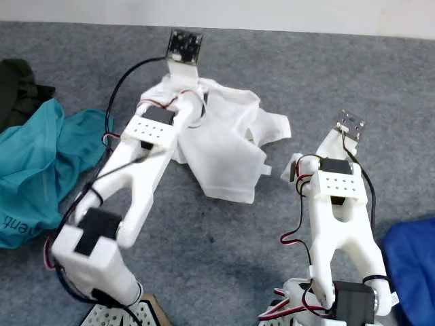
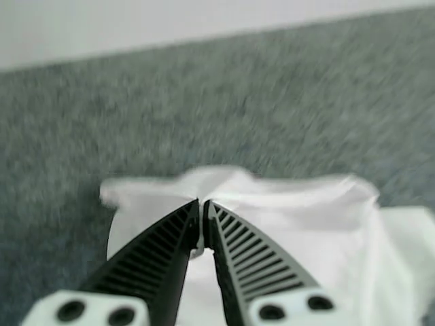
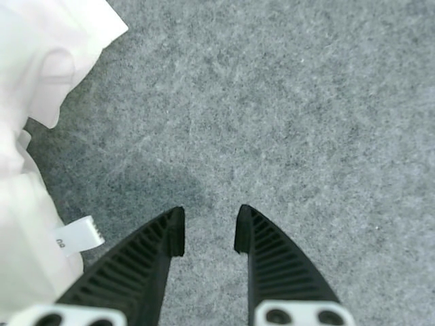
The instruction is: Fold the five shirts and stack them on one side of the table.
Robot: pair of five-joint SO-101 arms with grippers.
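Pinching white shirt [image 2: 299, 204], left claw [image 2: 202, 206], right claw [image 3: 209, 223] parted

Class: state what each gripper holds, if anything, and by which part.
The left gripper pinches the white shirt at a bunched fold near its edge. The right gripper, open beside it, holds nothing.

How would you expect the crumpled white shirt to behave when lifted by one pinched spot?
Probably floppy: the white shirt lies in soft folds, so it should drape from the left hand shut on it. Likely light, as it looks like thin cloth. Pushed, it may bunch rather than slide on the rough grey table covering.
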